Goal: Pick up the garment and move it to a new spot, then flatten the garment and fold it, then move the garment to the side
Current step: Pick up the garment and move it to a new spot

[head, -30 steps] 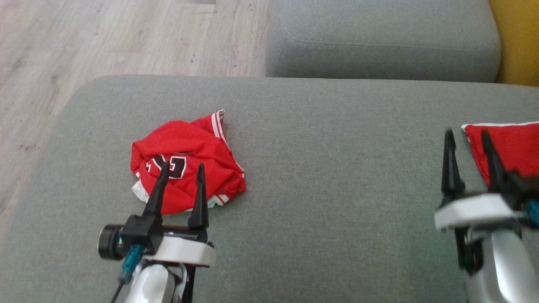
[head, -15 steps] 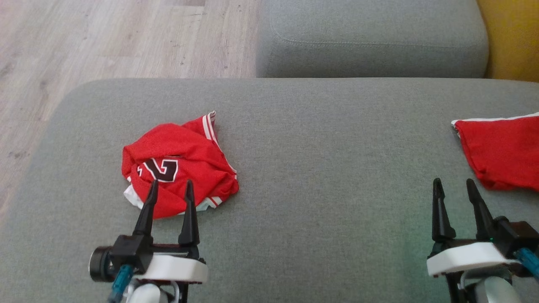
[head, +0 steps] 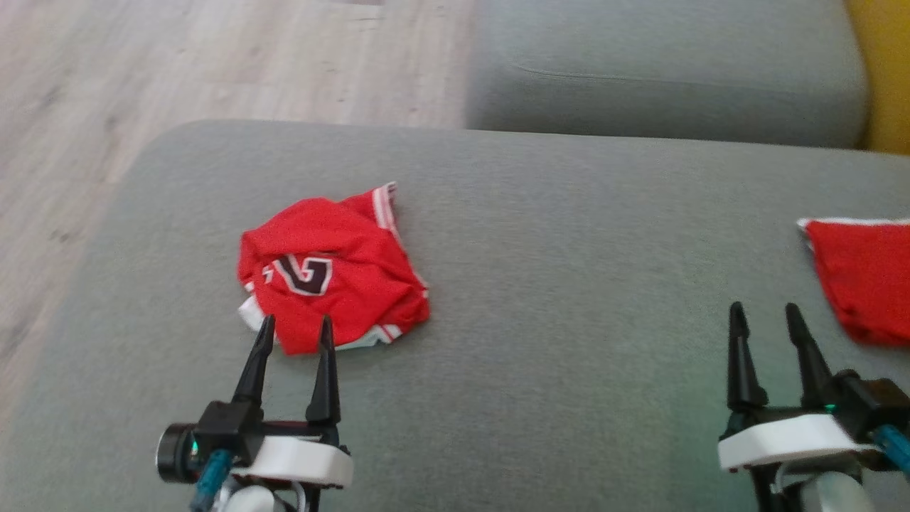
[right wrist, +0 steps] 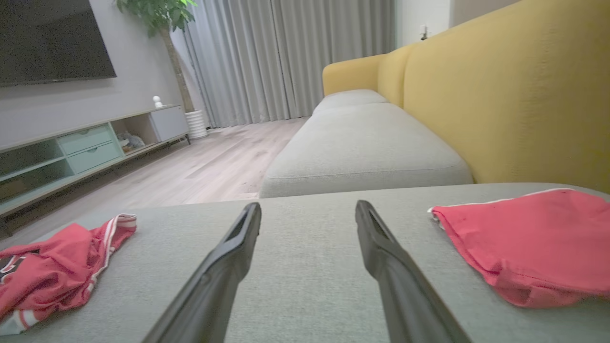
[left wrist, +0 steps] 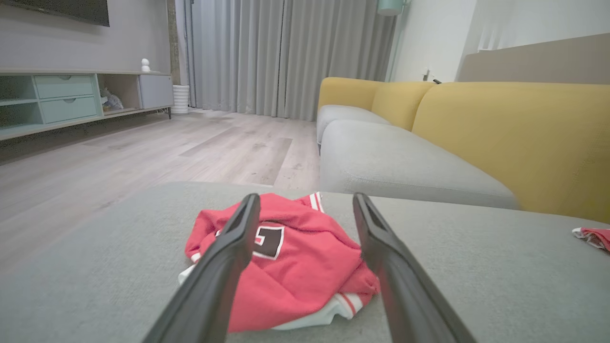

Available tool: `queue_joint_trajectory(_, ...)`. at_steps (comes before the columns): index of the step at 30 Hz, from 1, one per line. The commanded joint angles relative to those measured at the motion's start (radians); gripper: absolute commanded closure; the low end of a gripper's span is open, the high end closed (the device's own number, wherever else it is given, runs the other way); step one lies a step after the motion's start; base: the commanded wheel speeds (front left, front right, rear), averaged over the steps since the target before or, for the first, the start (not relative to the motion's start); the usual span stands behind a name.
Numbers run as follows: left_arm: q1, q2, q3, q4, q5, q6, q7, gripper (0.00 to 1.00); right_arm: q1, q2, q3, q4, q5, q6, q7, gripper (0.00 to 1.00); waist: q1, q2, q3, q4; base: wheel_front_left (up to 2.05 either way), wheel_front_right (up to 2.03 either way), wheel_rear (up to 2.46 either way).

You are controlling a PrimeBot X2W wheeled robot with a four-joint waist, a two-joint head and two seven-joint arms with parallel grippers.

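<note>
The pale wooden floor [head: 213,64] is stretching away beyond and to the left of everything, and a yellow sofa back [left wrist: 514,138] is rising along the right side in my left wrist view. In front of me a wide grey cushion [head: 569,299] is carrying the work, and a second grey seat [head: 661,78] is sitting just past its far edge, toward the right. The jersey [head: 334,274], red with white trim and a dark number patch facing up, is lying crumpled in a heap on the left half of the cushion, closer to the left edge than to the middle and about midway between the far and near edges. A second red cloth [head: 864,281] is lying flatter, well apart from it, far over on the right part of the cushion, and is running out of the head view. My left pincer [head: 296,323] is standing spread wide and holding nothing, pointing at the jersey from the near side. Its fingertips are meeting the jersey's near hem in the head view, though I cannot tell whether they are touching the fabric. My right pincer [head: 764,309] is likewise standing spread and empty over bare cushion, just left of the red cloth and apart from it.
</note>
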Motion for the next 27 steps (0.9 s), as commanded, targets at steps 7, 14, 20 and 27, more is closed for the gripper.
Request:
queue_joint_trajectory(7,-0.045,0.012,0.091,-0.020,0.040,-0.013,-0.006,0.00,-0.011,-0.006,0.101,-0.044,0.016,-0.001,-0.011,0.00,0.0000,0.0000,-0.008,0.142,0.00,0.00,0.00)
queue_joint_trajectory(14,-0.032,0.008,0.107,-0.029,0.058,-0.023,-0.006,0.00,0.000,-0.006,0.145,-0.032,0.030,-0.001,-0.011,0.00,0.0000,0.0000,-0.014,0.247,0.00,0.00,0.00)
queue_joint_trajectory(20,-0.033,0.006,0.114,-0.036,0.057,-0.022,-0.006,0.00,-0.008,-0.006,0.160,-0.021,0.039,-0.001,-0.011,0.00,0.0000,0.0000,-0.015,0.312,0.00,0.00,0.00)
queue_joint_trajectory(27,-0.015,0.004,0.127,-0.063,0.050,-0.009,-0.006,0.00,-0.047,-0.006,0.194,0.005,0.021,-0.001,-0.011,0.00,0.0000,0.0000,-0.003,0.320,0.00,0.00,0.00)
